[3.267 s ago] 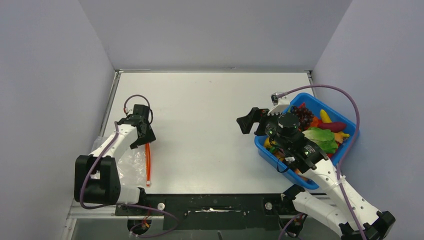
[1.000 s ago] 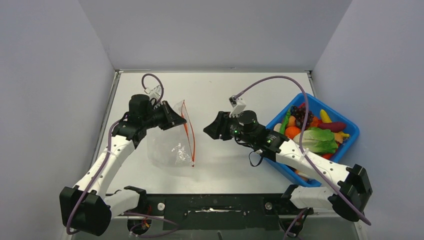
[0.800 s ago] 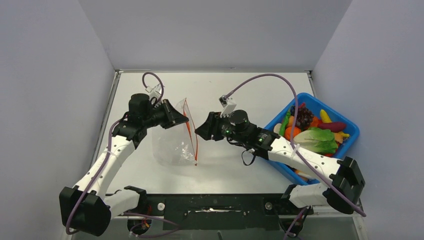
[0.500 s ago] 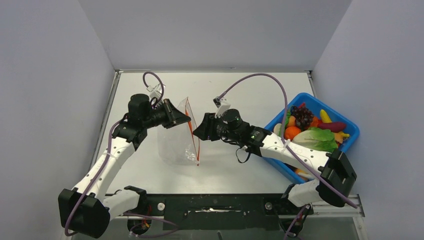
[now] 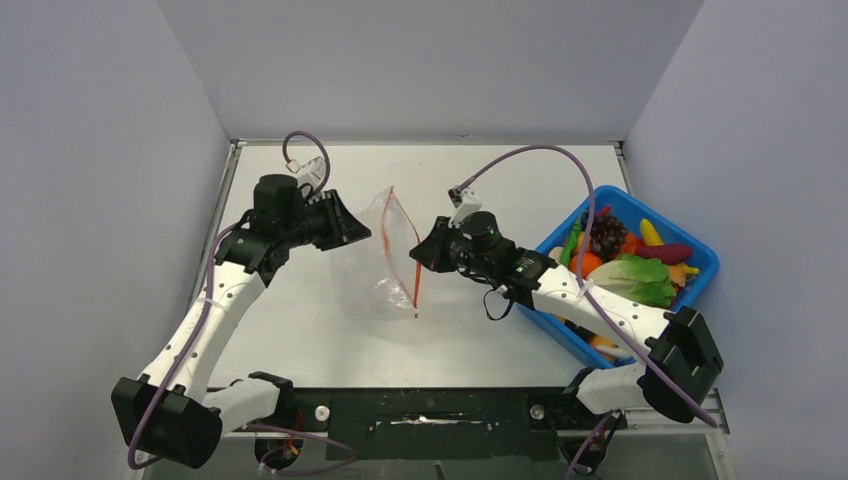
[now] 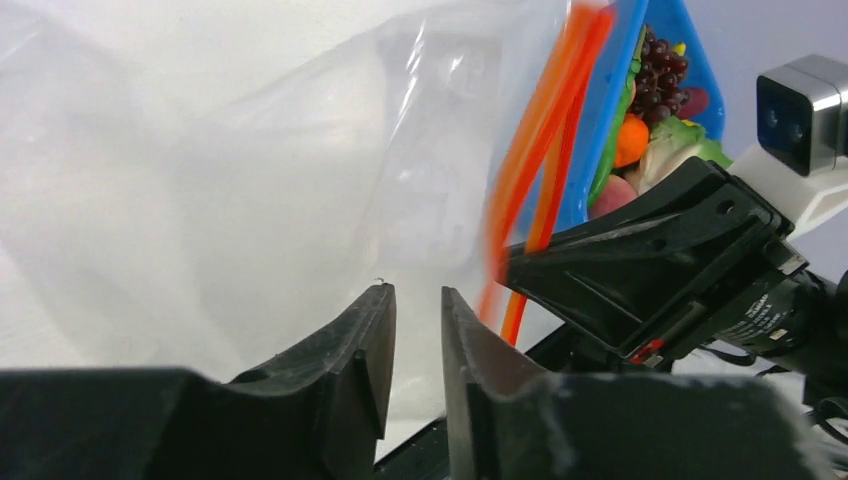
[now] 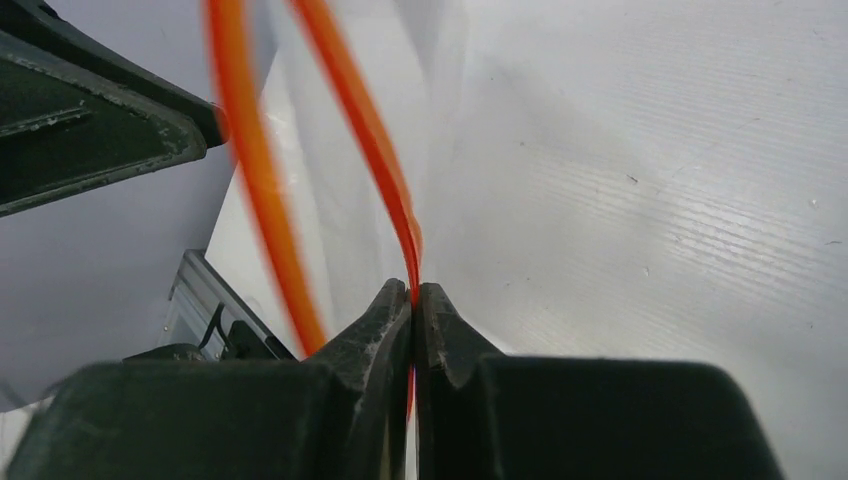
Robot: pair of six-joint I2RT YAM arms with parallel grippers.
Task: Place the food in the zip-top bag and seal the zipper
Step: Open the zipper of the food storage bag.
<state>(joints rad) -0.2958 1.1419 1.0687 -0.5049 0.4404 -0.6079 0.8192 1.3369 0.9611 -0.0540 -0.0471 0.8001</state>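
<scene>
Student: Shifting rightward since the earlier overhead frame, the zip-top bag (image 5: 378, 268) is leaving the left gripper (image 6: 415, 300), is it not?

Tutor: It is, and the right gripper (image 7: 413, 295) is taking it over. Nearest the lens, the left gripper's jaws are standing slightly apart. The film seems to be lying beyond them rather than between them, though motion blur is making that uncertain. The right gripper's jaws are pressing together on one track of the zipper (image 7: 365, 130), pinching it.

Student: Where is the bag sitting?

Tutor: It is hanging between the two grippers, over the middle of the table (image 5: 480, 180). The zipper's long axis is running from the near side toward the far side, with the far end leaning slightly left. The mouth is facing right, toward the right arm, and its two orange tracks are parting.

Student: How is it likely handling?

Tutor: Probably as light, limp, slippery film that is crinkling under any push. The zipper strip is looking like the stiffest part, so that edge is the sensible hold. Farther right, the food (image 5: 625, 262) is lying piled in the blue bin (image 5: 690, 240), and no piece is showing inside the bag.
</scene>
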